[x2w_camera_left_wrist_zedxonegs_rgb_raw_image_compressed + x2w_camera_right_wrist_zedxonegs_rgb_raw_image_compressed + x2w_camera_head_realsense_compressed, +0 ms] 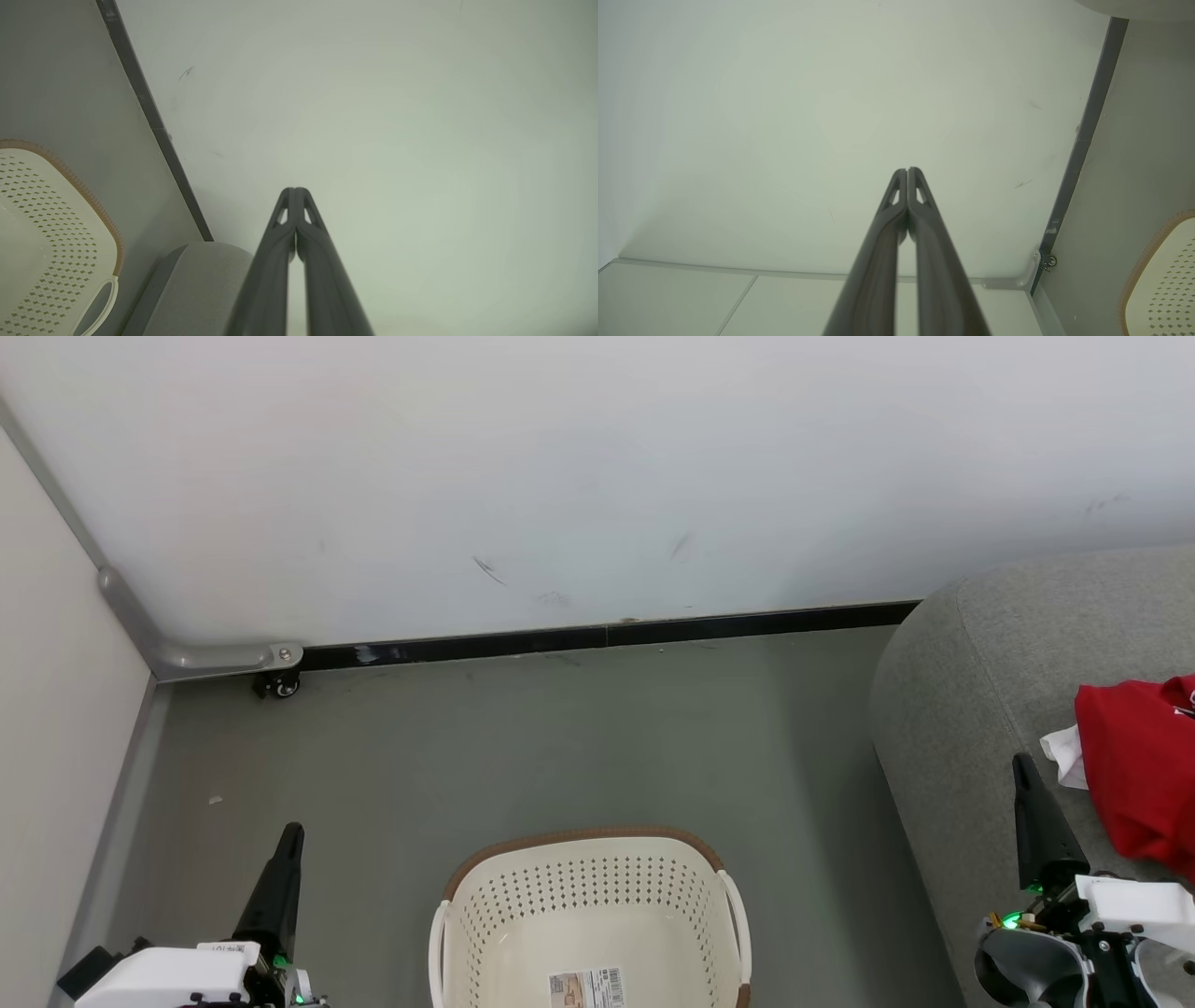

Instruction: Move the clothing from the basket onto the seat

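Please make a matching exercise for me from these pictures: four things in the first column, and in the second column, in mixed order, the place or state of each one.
Column 1
1. laundry basket
2. red clothing
3. left pincer
4. paper label

Column 2
A. lies on the grey sofa
B. shut, holding nothing
C. stands on the floor, no garment seen inside
D. on the basket's bottom

Pairs: 1-C, 2-A, 3-B, 4-D
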Robot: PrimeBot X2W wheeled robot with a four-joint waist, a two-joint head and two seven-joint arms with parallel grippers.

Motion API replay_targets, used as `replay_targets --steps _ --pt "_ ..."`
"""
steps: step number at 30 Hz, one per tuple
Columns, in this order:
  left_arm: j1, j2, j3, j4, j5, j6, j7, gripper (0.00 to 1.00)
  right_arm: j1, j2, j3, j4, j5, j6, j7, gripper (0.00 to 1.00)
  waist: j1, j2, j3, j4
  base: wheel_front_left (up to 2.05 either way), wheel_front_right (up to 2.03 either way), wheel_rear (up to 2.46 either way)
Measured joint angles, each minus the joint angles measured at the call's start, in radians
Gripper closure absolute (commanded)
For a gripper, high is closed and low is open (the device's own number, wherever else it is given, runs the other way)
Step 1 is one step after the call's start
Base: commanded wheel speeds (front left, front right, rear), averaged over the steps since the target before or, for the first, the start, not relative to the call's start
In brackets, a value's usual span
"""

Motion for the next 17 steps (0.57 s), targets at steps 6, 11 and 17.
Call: replay_targets --steps 6,11,17 --pt "-0.007 0.000 0.001 0.001 0.000 0.000 0.000 1.00 0.000 0.001 -0.001 0.000 0.000 0.000 0.000 1.00 -0.0001 0.0000 0.000 0.000 0.00 0.00 0.00" --pt "-0.008 0.000 0.002 0.001 0.000 0.000 0.000 1.00 0.000 0.001 -0.002 0.000 0.000 0.000 0.000 1.00 -0.0001 0.0000 0.000 0.000 0.00 0.00 0.00" --pt "-0.008 -0.001 0.002 0.001 0.000 0.000 0.001 1.00 0.000 0.002 -0.002 0.000 0.000 0.000 0.000 1.00 -0.0001 0.0000 0.000 0.000 0.00 0.00 0.00"
